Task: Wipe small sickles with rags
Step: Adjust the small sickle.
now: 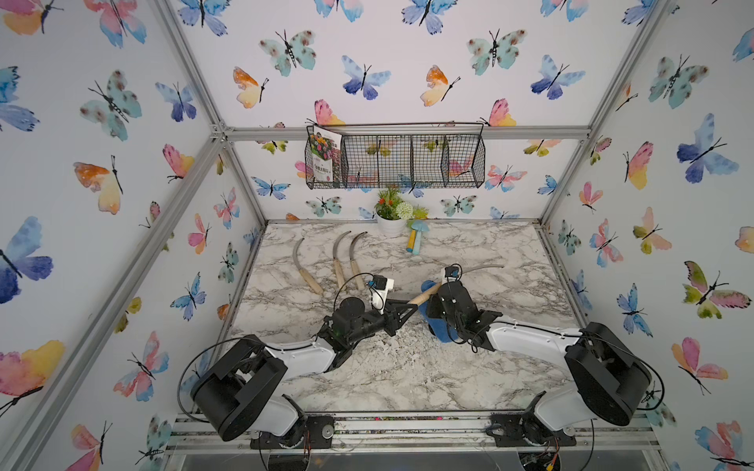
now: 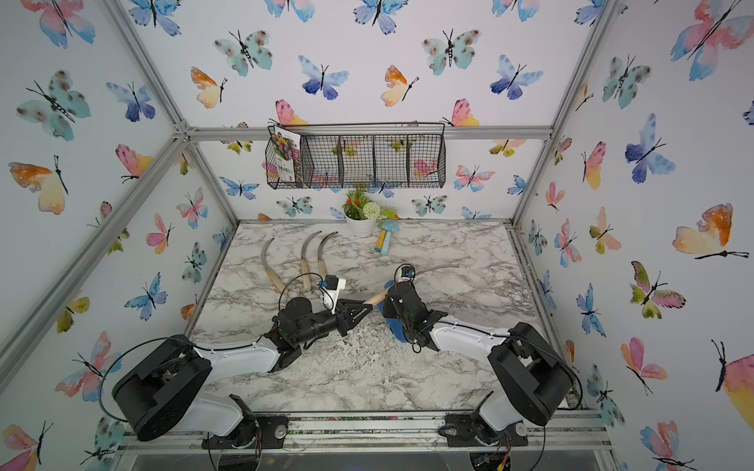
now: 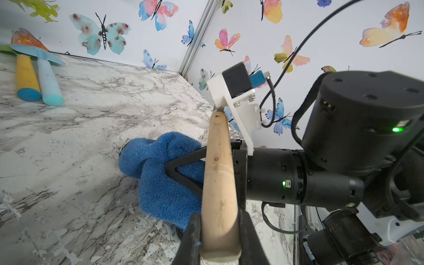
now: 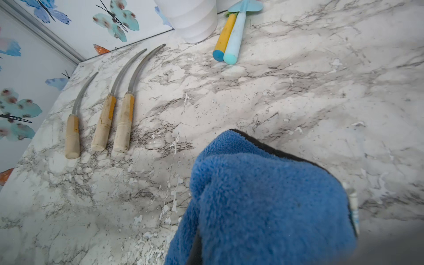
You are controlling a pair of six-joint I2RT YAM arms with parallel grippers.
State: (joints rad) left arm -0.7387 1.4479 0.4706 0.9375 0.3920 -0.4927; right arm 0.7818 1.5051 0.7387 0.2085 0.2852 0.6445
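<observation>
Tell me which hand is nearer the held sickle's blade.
Right. The right hand, shut on the rag, crosses the handle midway, close to the blade; the left hand grips the handle's butt end, farther off.

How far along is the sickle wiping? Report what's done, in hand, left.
Done: nothing provable; wiped and unwiped blades look alike.
In hand: the left end effector clamps one grey-bladed sickle by its pale wooden handle; the right end effector, shut on the thick blue terry cloth, is at that sickle.
Left: perhaps the three similar sickles lying in a row on the marble table.
</observation>
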